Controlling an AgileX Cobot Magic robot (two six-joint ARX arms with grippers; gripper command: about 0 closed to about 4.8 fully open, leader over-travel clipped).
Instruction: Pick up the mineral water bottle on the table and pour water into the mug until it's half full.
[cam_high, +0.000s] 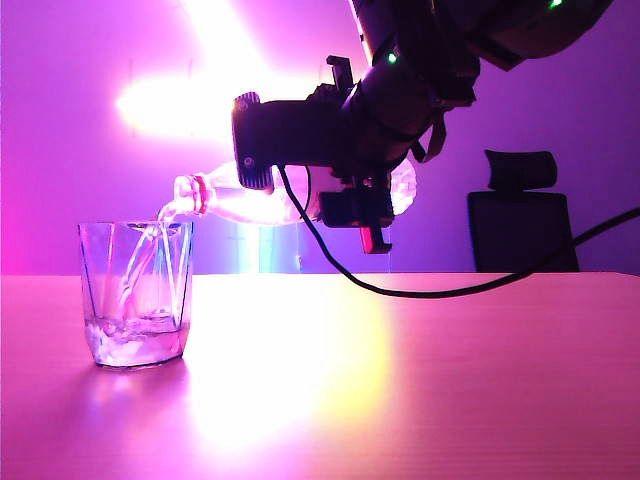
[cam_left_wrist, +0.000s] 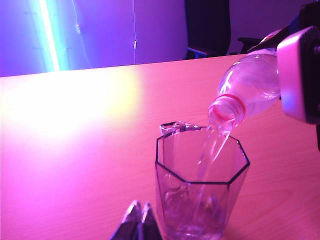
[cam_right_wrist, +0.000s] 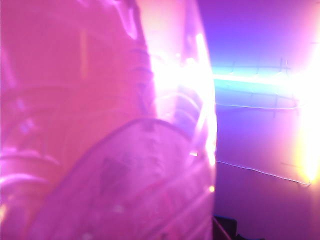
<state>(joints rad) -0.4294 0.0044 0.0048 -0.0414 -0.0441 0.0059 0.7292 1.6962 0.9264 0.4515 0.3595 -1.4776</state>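
Mug (cam_high: 136, 293): one clear faceted tumbler is seen standing upright at the left of the table (cam_high: 400, 400) in the exterior view; a shallow pool is gathered in its bottom, well under half.
Water (cam_high: 140, 262): one thin stream is seen falling from the bottle mouth into the mug; its level is hard to judge through the tinted glass.
Left gripper (cam_left_wrist: 139, 220): only the fingertips are shown, at the edge of the left wrist view just beside the mug; they are pressed together with nothing between them. This gripper is not visible in the exterior view.
Mineral water bottle (cam_high: 270, 200): one bottle is held nearly level above the table, its red-ringed neck tipped down over the mug rim; the middle of the body and the label are hidden behind the gripper.
Right gripper (cam_high: 345, 190): it is clamped around the bottle's body, above the table to the right of the mug; the fingers themselves are hard to separate from the dark housing.
Right wrist view: its left two thirds are filled by the blurred pink bottle (cam_right_wrist: 100, 125); no fingers can be made out there.
Cable (cam_high: 450, 290): one dark cable is seen hanging from the arm and running off to the right.
Chair (cam_high: 522, 220): one dark chair is seen behind the table, its lower part cut off by the tabletop.
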